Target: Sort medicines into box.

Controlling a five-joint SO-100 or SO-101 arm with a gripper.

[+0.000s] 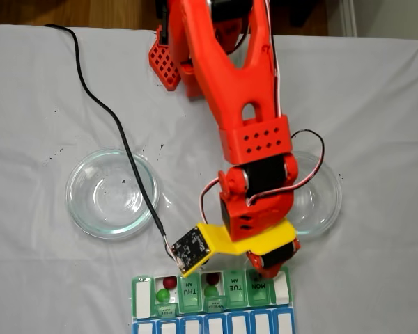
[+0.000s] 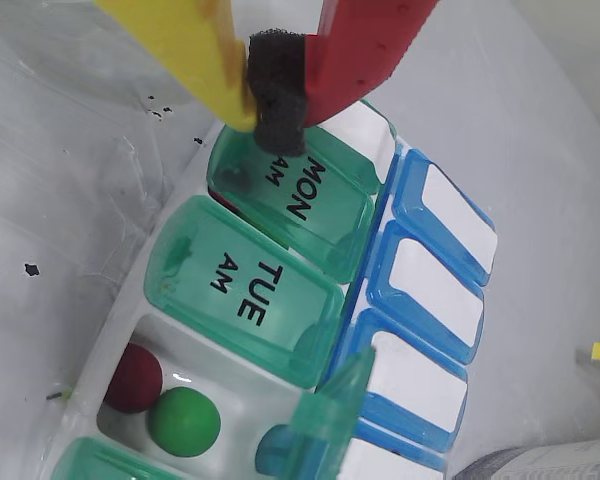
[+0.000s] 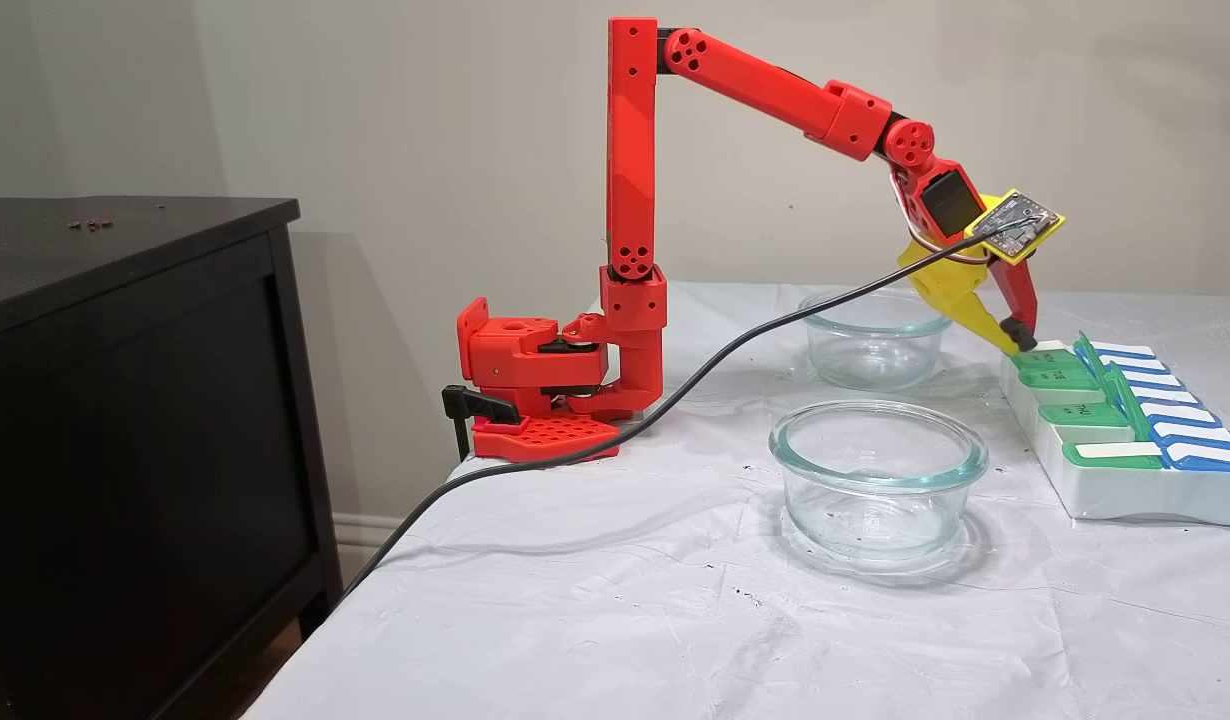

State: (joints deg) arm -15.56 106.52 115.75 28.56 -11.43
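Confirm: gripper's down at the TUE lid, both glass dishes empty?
Not TUE. In the wrist view the gripper sits at the MON lid; the TUE lid is the next one along. Both glass dishes do look empty in the fixed view.

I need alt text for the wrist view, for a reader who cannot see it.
The gripper, one finger yellow and one red with black foam at the tips, rests on the green MON lid of the pill organizer. Beside it the TUE lid is shut, and the next open compartment holds a dark red ball and a green ball.
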